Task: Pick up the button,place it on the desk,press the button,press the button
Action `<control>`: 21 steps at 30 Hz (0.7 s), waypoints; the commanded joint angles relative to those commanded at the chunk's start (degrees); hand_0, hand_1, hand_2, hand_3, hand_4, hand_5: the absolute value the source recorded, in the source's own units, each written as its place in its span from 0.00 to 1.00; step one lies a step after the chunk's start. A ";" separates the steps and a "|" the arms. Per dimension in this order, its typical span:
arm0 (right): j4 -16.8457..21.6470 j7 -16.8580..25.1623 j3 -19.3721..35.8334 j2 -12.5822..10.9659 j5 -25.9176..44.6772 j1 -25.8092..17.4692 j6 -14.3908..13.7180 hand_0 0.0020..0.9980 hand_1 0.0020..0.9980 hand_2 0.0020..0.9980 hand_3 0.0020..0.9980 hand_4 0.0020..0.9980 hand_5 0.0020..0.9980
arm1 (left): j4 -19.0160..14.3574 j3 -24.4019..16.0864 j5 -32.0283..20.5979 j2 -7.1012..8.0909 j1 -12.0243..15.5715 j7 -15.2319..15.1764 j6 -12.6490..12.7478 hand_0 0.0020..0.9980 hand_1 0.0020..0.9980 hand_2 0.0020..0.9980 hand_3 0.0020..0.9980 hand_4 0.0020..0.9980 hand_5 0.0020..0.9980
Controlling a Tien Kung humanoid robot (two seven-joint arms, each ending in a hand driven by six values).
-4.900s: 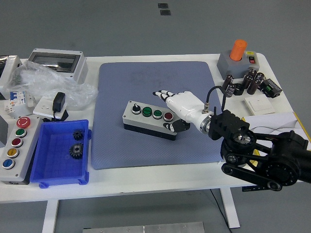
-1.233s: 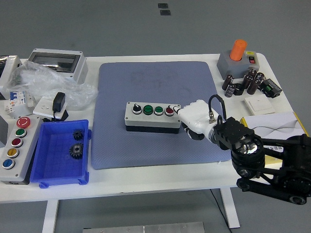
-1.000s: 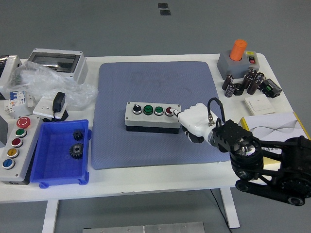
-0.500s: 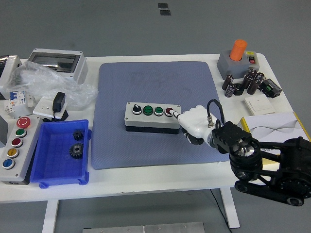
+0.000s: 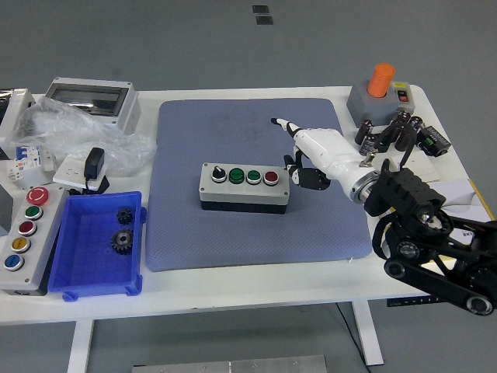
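A grey button box [image 5: 245, 186] with a black selector, two green buttons and a red button [image 5: 271, 177] lies flat on the blue mat [image 5: 248, 179]. My right hand [image 5: 307, 151] is white, raised above the mat to the right of the box and behind it. Its index finger [image 5: 281, 123] points out to the upper left; the other fingers are curled under. It holds nothing and does not touch the box. My left arm is out of view.
A blue bin [image 5: 97, 242] with two gears sits at the front left, beside a second button box [image 5: 23, 233]. Plastic bags and a grey enclosure [image 5: 89, 101] lie at the back left. An orange-capped switch box [image 5: 378, 93], capacitors [image 5: 388, 134] and white papers [image 5: 435, 190] are at the right.
My right hand has lifted off the red button and swung up and back to the right. The button box has stayed where it was on the mat.
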 joint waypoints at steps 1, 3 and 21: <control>-0.98 1.76 1.35 0.56 1.76 -1.05 -1.53 0.34 0.50 0.31 0.90 0.53 0.14 | 0.00 -0.04 0.06 -0.04 -0.01 0.02 0.01 0.67 0.68 0.64 0.64 0.75 0.38; -3.20 6.21 4.63 1.88 6.17 -3.52 -5.04 0.33 0.49 0.46 0.77 0.62 0.15 | 0.00 -0.01 0.03 -0.12 -0.03 0.05 0.07 0.67 0.68 0.64 0.64 0.75 0.38; -11.15 42.20 24.99 3.08 44.77 -15.25 -4.37 0.84 0.79 0.82 0.84 1.00 0.97 | -0.31 0.60 0.15 0.74 -1.24 1.71 3.03 0.67 0.68 0.65 0.65 0.75 0.38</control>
